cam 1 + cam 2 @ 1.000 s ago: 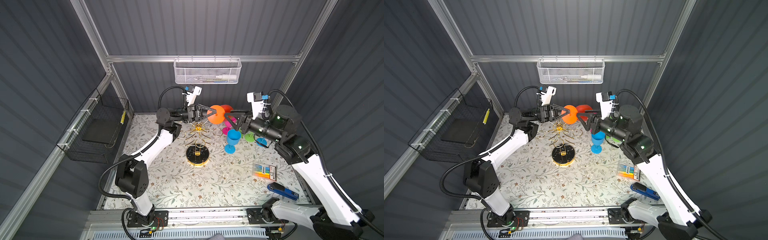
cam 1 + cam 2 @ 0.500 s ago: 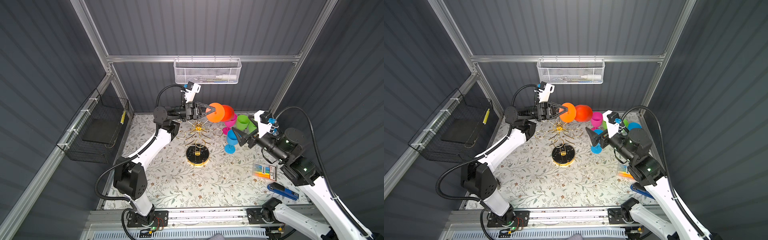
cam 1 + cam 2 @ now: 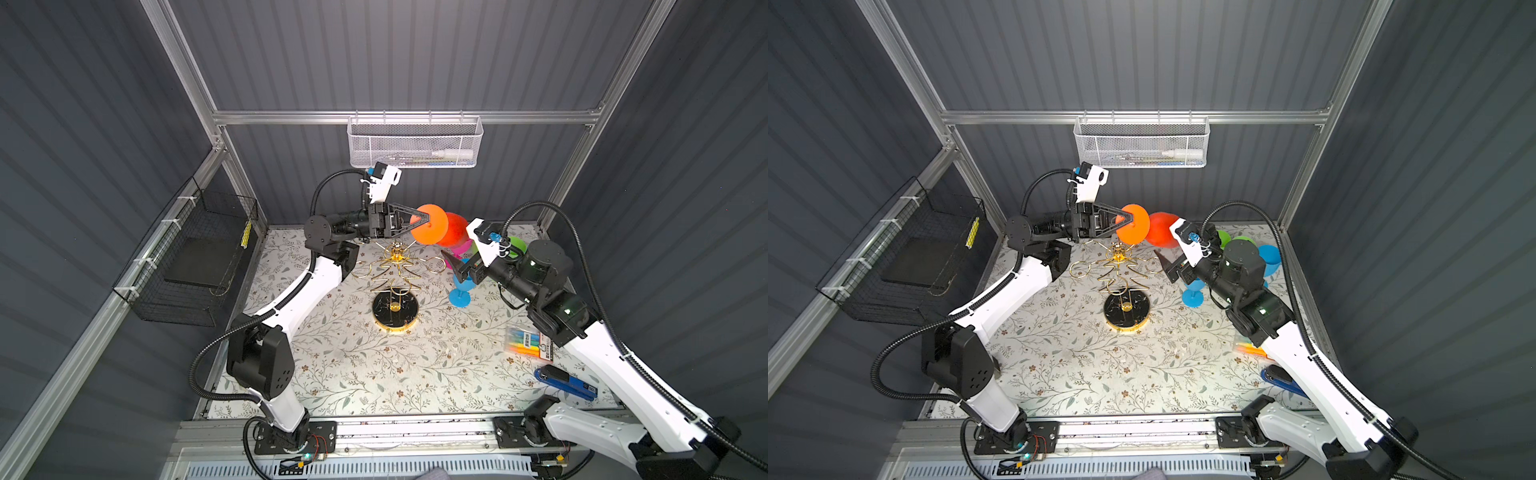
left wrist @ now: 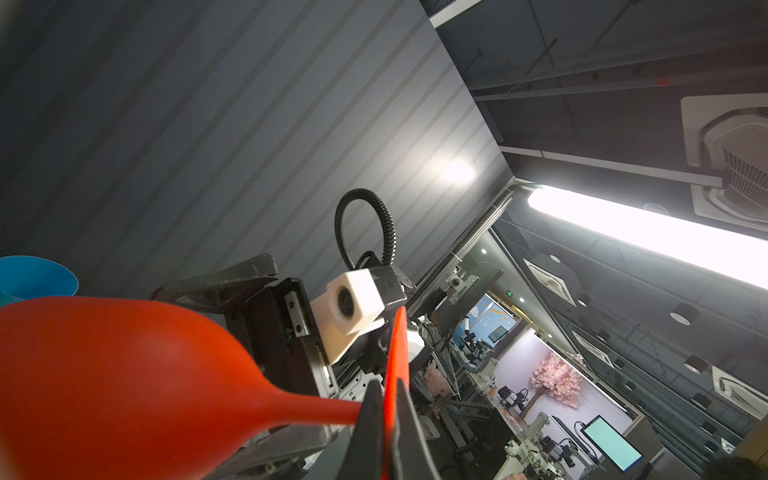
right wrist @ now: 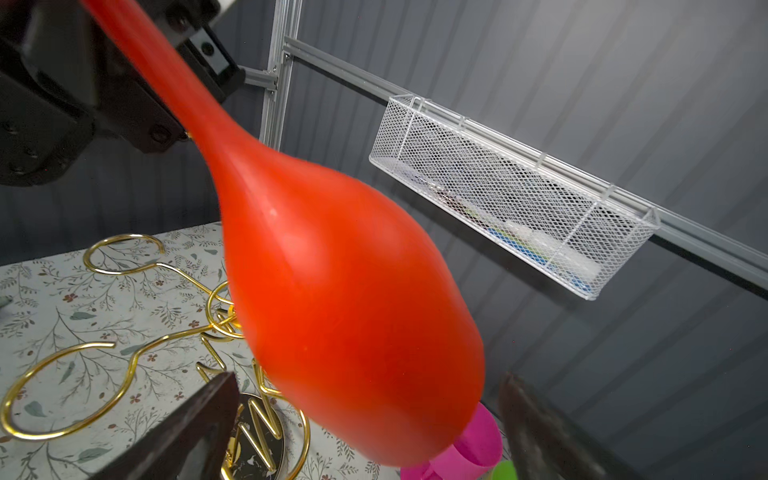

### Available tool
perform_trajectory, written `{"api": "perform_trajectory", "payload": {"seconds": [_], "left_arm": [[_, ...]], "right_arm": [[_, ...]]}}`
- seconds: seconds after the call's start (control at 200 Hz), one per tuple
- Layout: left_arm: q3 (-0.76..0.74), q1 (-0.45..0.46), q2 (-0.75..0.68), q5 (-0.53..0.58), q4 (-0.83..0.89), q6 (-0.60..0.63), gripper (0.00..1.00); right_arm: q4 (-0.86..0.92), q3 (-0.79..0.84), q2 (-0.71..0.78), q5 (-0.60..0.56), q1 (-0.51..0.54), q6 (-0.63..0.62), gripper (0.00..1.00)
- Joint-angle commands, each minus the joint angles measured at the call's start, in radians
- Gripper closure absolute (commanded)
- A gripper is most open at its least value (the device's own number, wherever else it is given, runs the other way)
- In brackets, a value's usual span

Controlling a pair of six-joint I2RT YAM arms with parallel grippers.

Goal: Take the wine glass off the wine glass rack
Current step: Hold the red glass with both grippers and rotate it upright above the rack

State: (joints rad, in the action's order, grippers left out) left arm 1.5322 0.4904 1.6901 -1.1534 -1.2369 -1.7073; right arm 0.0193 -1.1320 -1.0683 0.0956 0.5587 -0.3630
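An orange-red wine glass (image 3: 455,230) (image 3: 1160,230) lies sideways in the air behind and above the top of the gold wine glass rack (image 3: 395,253) (image 3: 1119,255). My left gripper (image 3: 419,220) (image 4: 386,399) is shut on the glass's round foot (image 3: 430,224) (image 4: 397,353), which shows edge-on between the jaws. Its bowl (image 4: 124,374) (image 5: 353,311) points at my right gripper (image 3: 457,262) (image 5: 368,380). That gripper stands wide open just below and in front of the bowl, holding nothing. The rack's black base (image 3: 395,309) (image 5: 249,436) rests on the floral mat, and its loops (image 5: 104,257) carry nothing.
Pink (image 3: 461,249), green (image 3: 517,245) and blue (image 3: 460,291) glasses stand on the mat beside the right arm. A marker pack (image 3: 528,343) and a blue tool (image 3: 567,384) lie front right. A white mesh basket (image 3: 415,145) hangs on the back wall, a black wire basket (image 3: 195,257) on the left.
The right gripper opened wide, drew back to the right and down, then came part of the way back toward the bowl. The left gripper raised the glass slightly.
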Motion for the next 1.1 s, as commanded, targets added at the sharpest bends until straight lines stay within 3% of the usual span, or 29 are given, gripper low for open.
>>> {"api": "perform_trajectory", "payload": {"seconds": [0.0,0.865,1.096], "left_arm": [[0.039,0.002,-0.017,-0.011,-0.080,-0.049,1.00],[0.039,0.002,-0.012,-0.032,-0.081,-0.083,1.00],[0.043,0.002,-0.014,-0.030,-0.082,-0.084,1.00]], "right_arm": [[-0.073,-0.048,-0.016,-0.036,0.006,-0.047,0.01],[-0.156,-0.126,-0.151,-0.046,0.049,-0.081,0.01],[-0.133,-0.112,-0.135,-0.048,0.052,-0.069,0.19]]}}
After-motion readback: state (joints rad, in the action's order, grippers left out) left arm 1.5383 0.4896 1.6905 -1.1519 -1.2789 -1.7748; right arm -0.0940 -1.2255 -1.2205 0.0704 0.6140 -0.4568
